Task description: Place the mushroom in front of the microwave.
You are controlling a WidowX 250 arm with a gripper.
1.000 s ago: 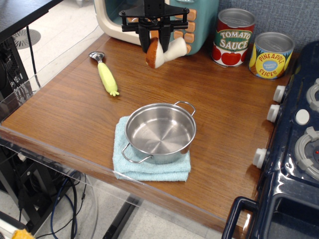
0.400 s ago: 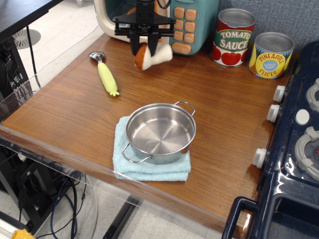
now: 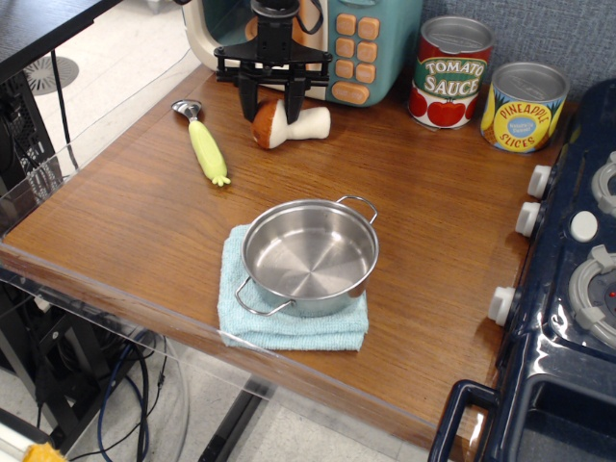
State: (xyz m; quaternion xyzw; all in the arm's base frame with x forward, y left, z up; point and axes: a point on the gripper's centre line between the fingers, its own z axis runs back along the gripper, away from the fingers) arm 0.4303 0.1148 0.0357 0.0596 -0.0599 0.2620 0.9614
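1. Now one mushroom [image 3: 289,124] lies on its side on the wooden tabletop [image 3: 144,221], just in front of the one microwave [image 3: 337,43], brown cap to the left and cream stem to the right.
2. One black hand [image 3: 269,96] hangs directly above the mushroom, between it and the microwave door; its fingers [image 3: 246,97] are spread apart on either side of the cap and grip nothing.
3. One yellow-green scoop [image 3: 204,143] lies to the left of the mushroom, apart from it.
4. One steel pot [image 3: 310,254] sits on one light blue cloth [image 3: 289,322], well in front of the mushroom.
5. Two cans stand to the right of the microwave: a tomato sauce can [image 3: 452,72] beside it and a pineapple slices can [image 3: 523,108] farther right.
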